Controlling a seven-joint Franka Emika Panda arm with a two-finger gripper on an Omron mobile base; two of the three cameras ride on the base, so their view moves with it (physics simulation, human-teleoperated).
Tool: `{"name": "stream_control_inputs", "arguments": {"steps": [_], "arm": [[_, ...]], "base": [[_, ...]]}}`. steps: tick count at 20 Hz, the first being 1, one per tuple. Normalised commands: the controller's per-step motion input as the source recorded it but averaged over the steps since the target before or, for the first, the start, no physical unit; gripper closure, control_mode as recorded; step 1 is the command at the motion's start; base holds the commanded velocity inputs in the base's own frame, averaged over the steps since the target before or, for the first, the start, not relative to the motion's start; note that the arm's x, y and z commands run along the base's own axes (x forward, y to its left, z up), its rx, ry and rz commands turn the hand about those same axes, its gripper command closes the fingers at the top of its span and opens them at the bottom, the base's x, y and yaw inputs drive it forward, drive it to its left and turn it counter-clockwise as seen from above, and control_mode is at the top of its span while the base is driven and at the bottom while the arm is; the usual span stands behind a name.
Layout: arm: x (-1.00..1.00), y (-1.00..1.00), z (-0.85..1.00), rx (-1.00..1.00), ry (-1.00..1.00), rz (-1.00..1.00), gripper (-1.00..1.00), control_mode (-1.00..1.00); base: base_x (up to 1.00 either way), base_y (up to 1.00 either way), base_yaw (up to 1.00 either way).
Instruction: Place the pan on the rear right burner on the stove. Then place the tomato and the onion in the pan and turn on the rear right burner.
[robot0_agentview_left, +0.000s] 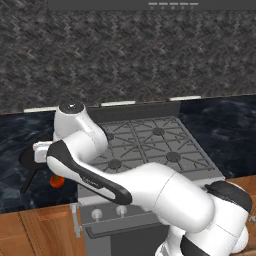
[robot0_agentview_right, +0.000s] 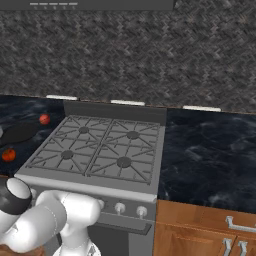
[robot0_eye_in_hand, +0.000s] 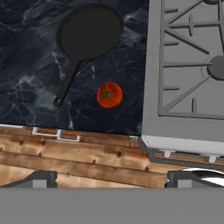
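The black pan lies on the dark counter left of the stove, its long handle pointing toward the counter's front edge. The tomato, orange-red with a green stem spot, rests between the handle and the stove's side. My gripper hovers open above the counter's front edge, nothing between its fingertips. From the right base view, the onion sits behind the pan, with the tomato in front. The rear right burner is bare. My arm hides only part of the pan in the left base view.
Wooden cabinet fronts run below the counter edge. Silver knobs line the stove's front. Dark marble counter stretches right of the stove. A tiled wall rises behind, with a hood overhead.
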Motion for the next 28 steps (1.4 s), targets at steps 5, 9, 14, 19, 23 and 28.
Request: {"name": "stream_control_inputs", "arguments": {"steps": [5,9,14,19,23,28], "arm": [[0.00,0.29,-0.16,0.00,0.00,0.00,-1.00,-1.00],[0.00,0.19,-0.22,0.00,0.00,0.00,-1.00,-1.00],[0.00,0.12,-0.24,0.00,0.00,0.00,-1.00,-1.00],[0.00,0.12,-0.19,0.00,0.00,0.00,-1.00,-1.00],[0.00,0.11,-0.09,0.00,0.00,0.00,-1.00,-1.00],[0.01,0.08,-0.04,0.00,0.00,0.00,-1.00,-1.00]], "base": [[0.00,0.00,0.00],[0.00,0.00,0.00],[0.00,0.00,0.00],[0.00,0.00,0.00],[0.00,0.00,0.00],[0.00,0.00,0.00]]}}
